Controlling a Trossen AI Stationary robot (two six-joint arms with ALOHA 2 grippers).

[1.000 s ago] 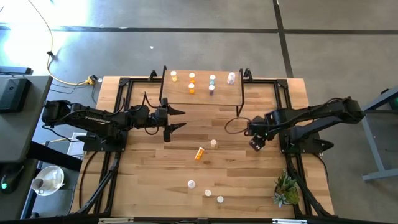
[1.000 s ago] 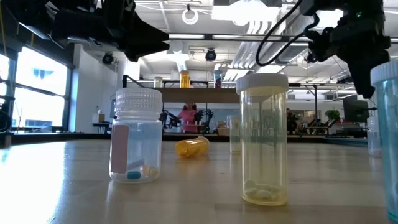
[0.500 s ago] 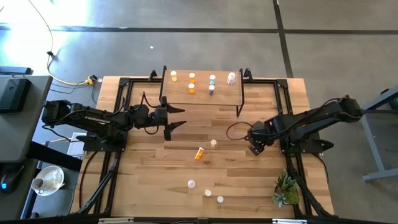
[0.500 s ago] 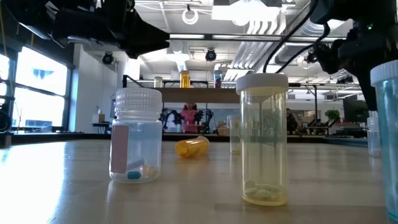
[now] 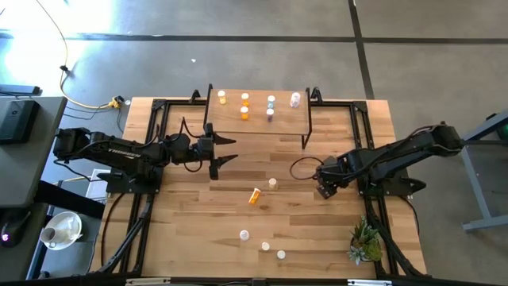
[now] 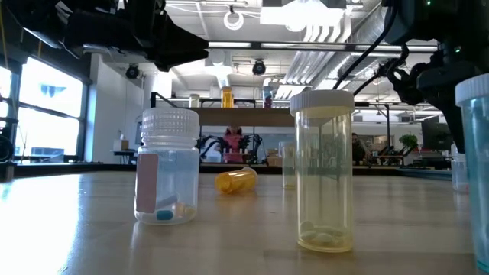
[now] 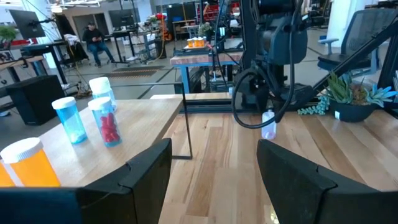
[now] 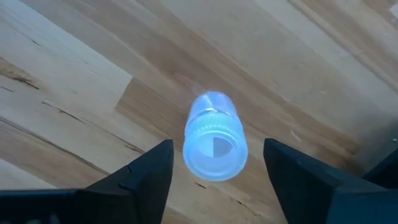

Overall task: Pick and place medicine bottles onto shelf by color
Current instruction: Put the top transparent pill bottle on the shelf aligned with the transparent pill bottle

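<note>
Right hand [image 8: 214,171] hangs open directly above an upright bottle [image 8: 214,140] on the surface [image 5: 317,230]; left hand [image 5: 225,152] waits open beside the shelf [image 5: 258,123].

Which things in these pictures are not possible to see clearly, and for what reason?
- High view: the bottle under the right end effector is hidden by the arm; the right wrist view shows this bottle only from above, between open fingers.
- High view: bottles on the shelf are too small to read their contents.
- Low view: a bottle is cut off by the right edge.
- Left wrist view: the orange bottle is cut off by the left edge.
</note>
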